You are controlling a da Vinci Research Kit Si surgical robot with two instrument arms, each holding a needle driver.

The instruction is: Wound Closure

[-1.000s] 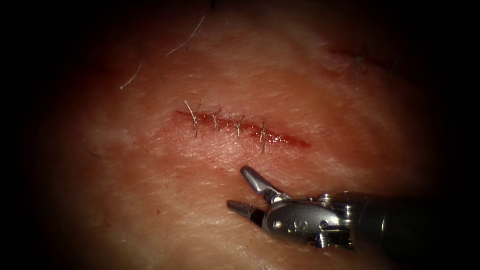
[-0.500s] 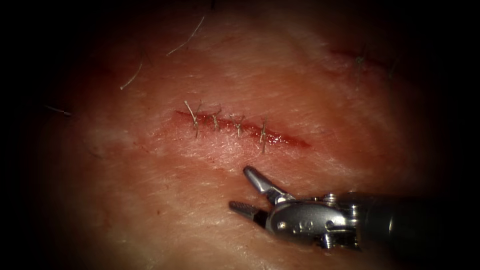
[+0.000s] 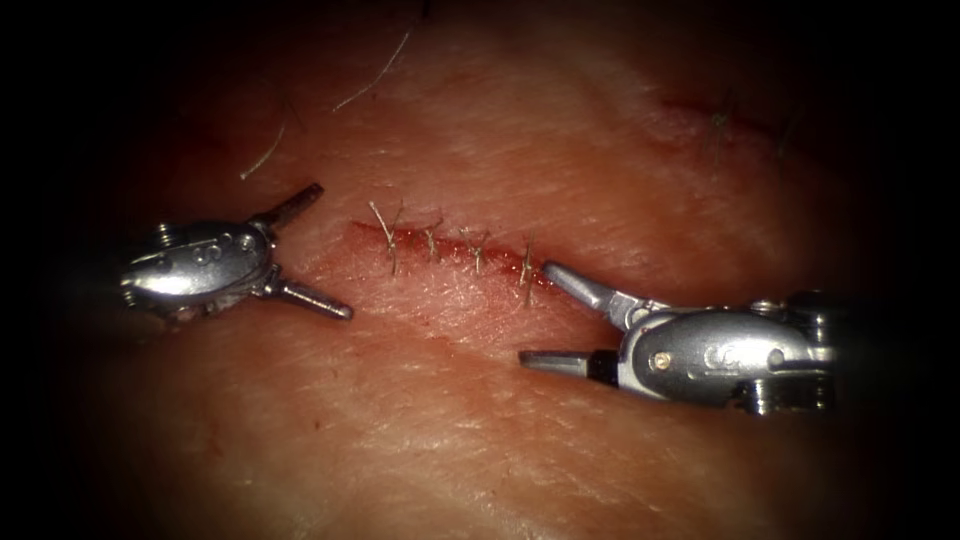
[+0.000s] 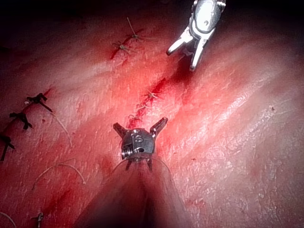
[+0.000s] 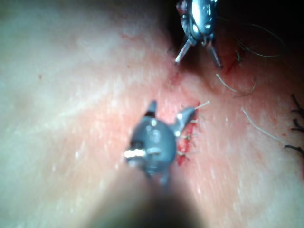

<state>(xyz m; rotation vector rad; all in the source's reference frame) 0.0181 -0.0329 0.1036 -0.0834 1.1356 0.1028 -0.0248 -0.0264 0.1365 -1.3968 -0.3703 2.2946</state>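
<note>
The tissue (image 3: 480, 430) lies under the endoscope with its cut (image 3: 470, 250) running from upper left down to the right across the middle. You have 4 stitches (image 3: 475, 250) of pale thread crossing the cut, their short cut ends standing up from the knots. Red fluid (image 3: 400, 238) lines the cut between them.

Your left tool (image 3: 318, 250) sits at the left end of the cut, its 2 jaws spread wide apart and holding nothing. 1 jaw points up and to the right; the other points down and to the right, its tip near the tissue just left of the first stitch.

Your right tool (image 3: 535, 315) sits at the right end of the cut, its jaws also spread wide and holding nothing. Its upper jaw reaches up to the cut, just beside the last stitch; its lower jaw lies level over the tissue below the cut.

In the left wrist view, your left tool (image 4: 140, 126) spreads its jaws just short of the stitch line, with your right tool (image 4: 183, 57) beyond it. In the right wrist view, your right tool (image 5: 166, 110) is open beside the stitches, with your left tool (image 5: 197, 54) beyond.

Loose cut thread ends (image 3: 375, 70) lie on the tissue above and left of the cut.

I cannot see a needle, so I cannot tell where it is.
</note>
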